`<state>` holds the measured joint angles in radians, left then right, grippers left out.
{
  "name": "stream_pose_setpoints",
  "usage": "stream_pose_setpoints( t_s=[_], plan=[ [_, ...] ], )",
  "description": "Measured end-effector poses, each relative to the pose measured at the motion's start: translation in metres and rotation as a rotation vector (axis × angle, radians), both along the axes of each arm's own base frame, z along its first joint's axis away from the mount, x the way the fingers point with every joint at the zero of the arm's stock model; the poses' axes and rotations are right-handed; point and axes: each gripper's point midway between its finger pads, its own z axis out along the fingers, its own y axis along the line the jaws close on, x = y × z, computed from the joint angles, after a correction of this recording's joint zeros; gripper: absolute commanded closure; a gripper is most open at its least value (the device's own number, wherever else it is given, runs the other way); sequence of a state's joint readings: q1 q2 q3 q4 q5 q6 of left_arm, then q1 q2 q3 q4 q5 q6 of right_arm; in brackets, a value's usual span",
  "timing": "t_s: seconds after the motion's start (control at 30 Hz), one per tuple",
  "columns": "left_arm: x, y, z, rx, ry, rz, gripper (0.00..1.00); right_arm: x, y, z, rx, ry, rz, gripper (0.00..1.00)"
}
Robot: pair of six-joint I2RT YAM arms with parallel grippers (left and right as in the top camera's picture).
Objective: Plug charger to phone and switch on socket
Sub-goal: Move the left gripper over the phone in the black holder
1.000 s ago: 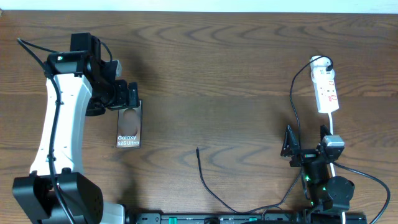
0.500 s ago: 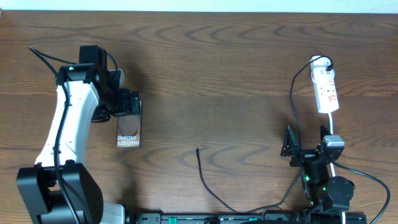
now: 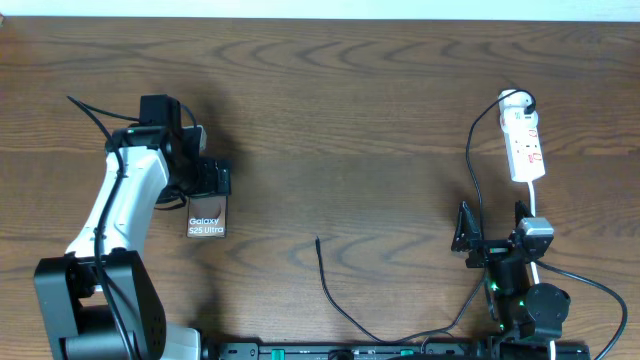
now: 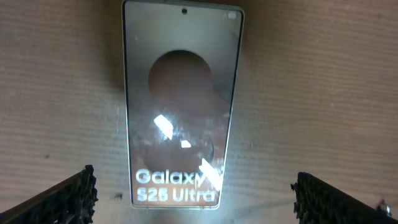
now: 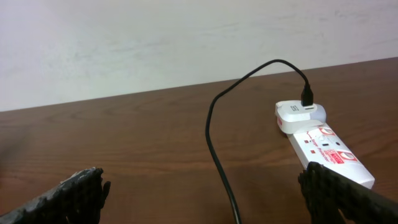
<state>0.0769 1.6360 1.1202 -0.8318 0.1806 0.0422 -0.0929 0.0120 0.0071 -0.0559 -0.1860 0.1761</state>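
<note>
Seen from overhead, the dark wooden tabletop [image 3: 350, 120] carries little: the left gripper [image 3: 212, 181] hangs over the far end of the phone [image 3: 206, 219] at the left, hiding that end, while the right gripper [image 3: 492, 229] sits near the front edge at the right, its jaws spread wide and holding nothing. The charger [image 3: 325, 281], a thin black cable, lies with its free tip on bare wood in the middle, well apart from the phone; it runs back along the front edge and climbs the right side to a white adapter [image 3: 514, 99] at the far end of the socket [image 3: 526, 146], a white strip with red markings. From the left wrist, the phone fills the frame, a dark glossy slab with a round mark, glare spots and white "Galaxy S25 Ultra" lettering, lying flat; the black fingers [image 4: 71, 196] show at the lower corners, wide of its edges, open and touching nothing. From the right wrist, the socket lies at the right beneath a pale wall [image 5: 186, 37], the charger arching up into the adapter, and open fingers [image 5: 68, 193] frame the bottom corners.
</note>
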Motion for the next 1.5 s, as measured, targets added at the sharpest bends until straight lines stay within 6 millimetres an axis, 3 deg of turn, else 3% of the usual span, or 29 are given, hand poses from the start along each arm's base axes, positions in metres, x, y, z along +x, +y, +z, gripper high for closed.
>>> stream_pose_setpoints(
  t_s=[0.2, 0.53, 0.8, 1.17, 1.5],
  plan=[
    [-0.010, 0.000, -0.015, 0.002, 0.022, 0.001, 0.02, 0.000, 0.000, 0.000, 0.000, 0.000, 0.000, 0.01],
    [-0.003, 0.005, -0.015, 0.051, -0.006, -0.001, 0.02, 0.000, 0.000, 0.000, 0.000, 0.000, 0.000, 0.01],
    [0.005, -0.005, -0.020, 0.083, -0.023, -0.036, 0.02, 0.000, 0.000, 0.000, 0.000, 0.000, 0.000, 0.01],
    [0.005, 0.004, -0.023, 0.102, -0.015, -0.015, 0.02, 0.000, 0.000, 0.000, 0.000, 0.000, 0.000, 0.01],
    [-0.002, 0.004, -0.062, 0.097, 0.100, -0.020, 0.02, 0.000, 0.000, 0.000, 0.000, 0.000, 0.000, 0.01]
  ],
)
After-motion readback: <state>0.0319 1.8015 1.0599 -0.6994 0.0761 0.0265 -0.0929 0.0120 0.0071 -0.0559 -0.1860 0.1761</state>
